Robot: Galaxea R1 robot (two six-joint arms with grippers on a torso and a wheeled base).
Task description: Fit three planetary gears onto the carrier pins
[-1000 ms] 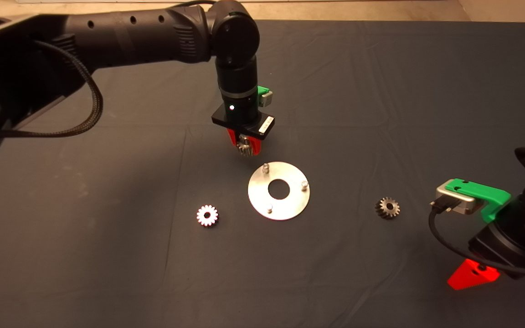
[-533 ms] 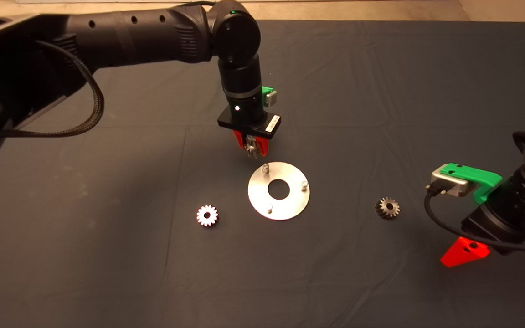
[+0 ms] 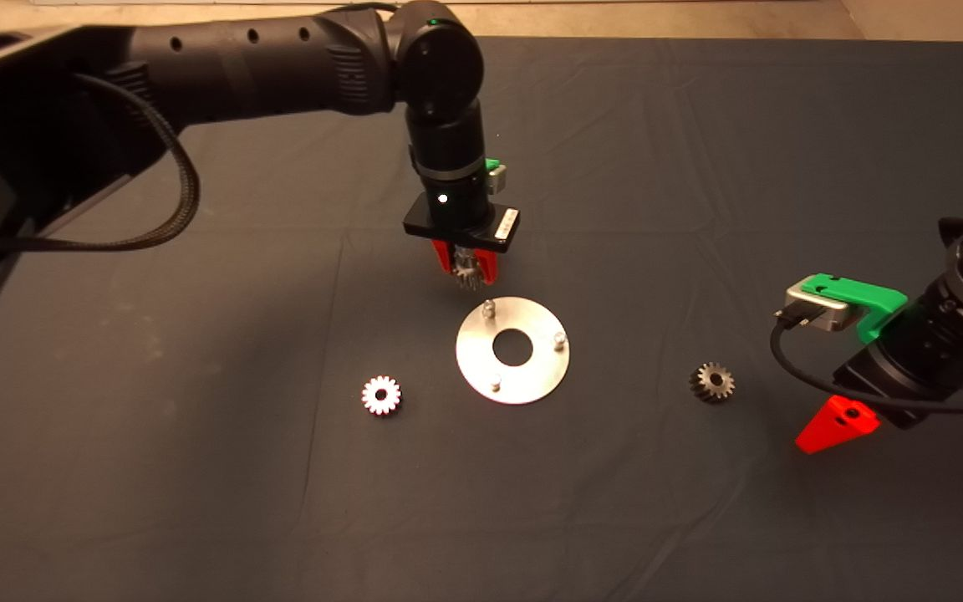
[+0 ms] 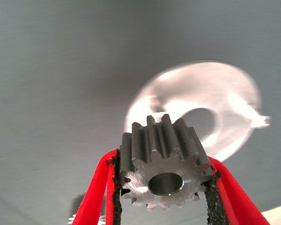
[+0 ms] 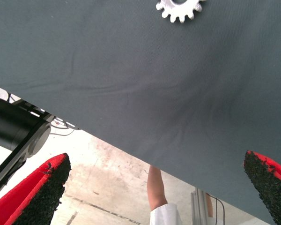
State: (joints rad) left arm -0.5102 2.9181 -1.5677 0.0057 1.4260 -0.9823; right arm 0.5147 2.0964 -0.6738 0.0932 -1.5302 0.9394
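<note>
Planetary gears are the parts to be fitted here, and one gear is clamped between the two red fingers of the left tool, its bore facing outward and its toothed rim pressed by the black pads. Holding it by the rim leaves the bore free, which is what sliding onto a pin calls for. This tool hangs above the surface just on the far side of the round silver disc, close to the far pin but, by the look of it, not yet over it and not touching.

The disc lies flat near the middle of the dark mat with a central hole and three upright carrier pins; the right pin and the near pin are also bare, so no gear is installed yet.

Two more gears wait on the mat: a bright gear lying flat to the left of the disc, and a darker gear to the right, each well apart from it, within reach of one arm.

The right tool is near the right edge, close to the darker gear, its fingers spread wide and holding nothing. Its wrist view shows the mat's edge, a gear at the frame border, and part of a person's arm beyond.

The next move likely needs the bore lined up squarely over the far pin; a small tilt could jam it.
</note>
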